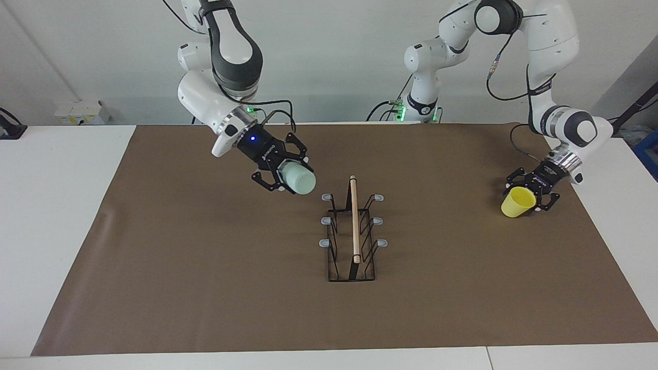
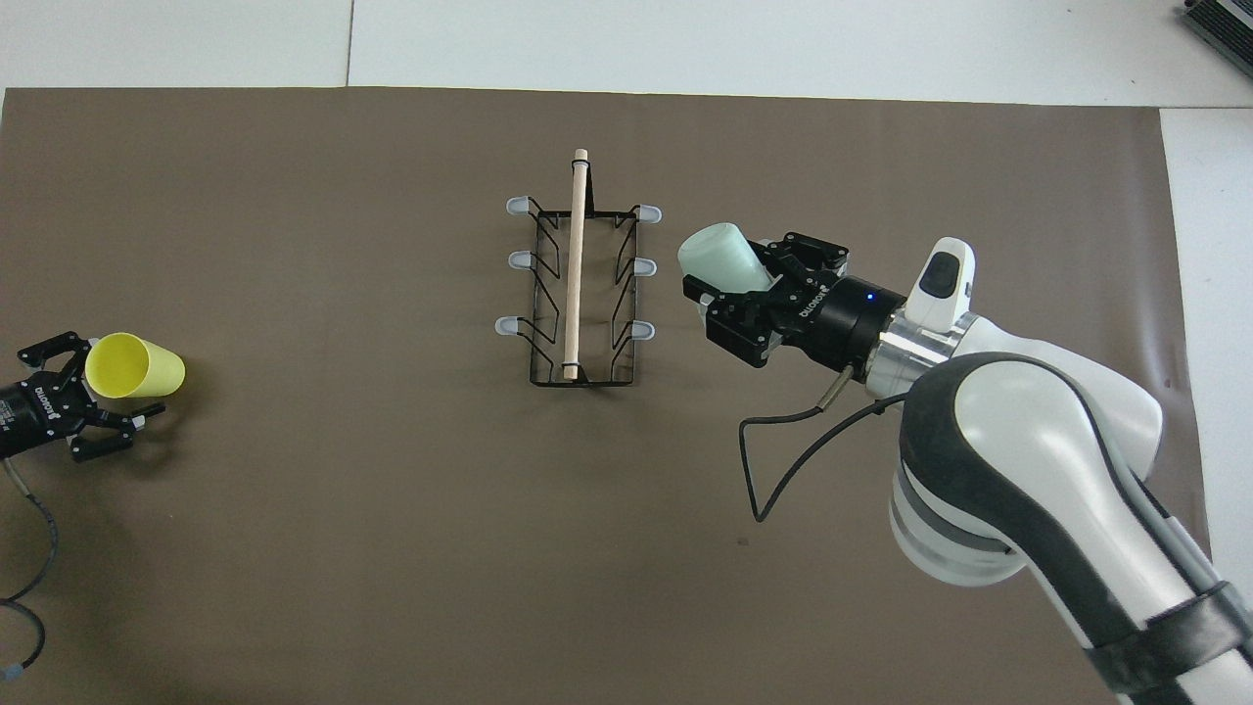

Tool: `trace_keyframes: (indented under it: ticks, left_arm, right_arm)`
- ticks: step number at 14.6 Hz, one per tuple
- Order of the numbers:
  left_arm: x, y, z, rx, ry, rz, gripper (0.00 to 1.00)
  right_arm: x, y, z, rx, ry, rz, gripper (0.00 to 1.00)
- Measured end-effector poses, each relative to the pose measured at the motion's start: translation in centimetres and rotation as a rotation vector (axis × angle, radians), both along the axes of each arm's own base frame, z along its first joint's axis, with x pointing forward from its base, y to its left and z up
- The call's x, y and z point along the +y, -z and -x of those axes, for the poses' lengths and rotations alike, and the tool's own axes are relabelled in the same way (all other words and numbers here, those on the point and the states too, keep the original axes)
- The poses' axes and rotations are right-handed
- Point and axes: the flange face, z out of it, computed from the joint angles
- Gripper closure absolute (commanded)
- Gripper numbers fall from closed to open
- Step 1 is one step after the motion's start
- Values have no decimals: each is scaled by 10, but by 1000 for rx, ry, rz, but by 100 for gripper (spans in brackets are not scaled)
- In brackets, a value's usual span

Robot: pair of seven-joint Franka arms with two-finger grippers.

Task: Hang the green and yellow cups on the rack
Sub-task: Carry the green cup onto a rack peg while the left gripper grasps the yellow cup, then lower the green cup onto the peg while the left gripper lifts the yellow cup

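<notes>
I see the rack standing upright mid-table on the brown mat, a black wire frame with a light wooden rod on top and six grey-tipped prongs, all bare. My right gripper holds the mint green cup tilted in the air beside it. My left gripper is open around the yellow cup, upright on the mat, at the left arm's end.
</notes>
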Motion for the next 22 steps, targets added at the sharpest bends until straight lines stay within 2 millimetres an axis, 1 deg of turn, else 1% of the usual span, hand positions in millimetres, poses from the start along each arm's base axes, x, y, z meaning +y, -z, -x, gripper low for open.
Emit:
trace_keyframes:
  ticks: [3,6,9,12,14,15,16,17,18,19,20,21,22]
  left_arm:
    - [-6,3,0,1,-8,11,0]
    - [-6,2,-1,-2,-8,11,0]
    - [-6,-1,-1,-30,9,-3,0]
    - [-7,-5,-2,-60,27,-18,0]
    - [-10,-6,-3,-64,35,-21,1]
    - [-13,-5,-4,-62,40,-25,5]
    - [-17,-3,-5,-59,44,-29,12]
    - [-20,-2,-5,-57,48,-31,30]
    - [-22,-2,-6,-55,51,-32,46]
    - [-23,-1,-6,-55,52,-34,69]
    - [-24,-1,-6,-55,53,-34,96]
    - [-24,-2,-6,-56,53,-35,100]
    - [-23,-2,-7,-57,53,-36,100]
  right_arm:
    - [9,12,10,-84,35,-69,100]
    - [16,34,24,-178,91,-102,100]
    - [24,45,32,-181,98,-119,100]
    - [40,60,39,-201,108,-154,100]
    - [48,71,42,-211,99,-157,100]
    - [50,74,42,-217,94,-159,100]
    - [53,77,41,-226,95,-175,100]
    - [55,79,41,-243,101,-189,100]
    - [58,82,41,-267,100,-199,100]
    - [61,85,40,-286,91,-207,100]
    - [63,88,39,-298,82,-214,100]
    - [63,90,38,-306,77,-216,100]
    - [64,92,38,-309,73,-218,100]
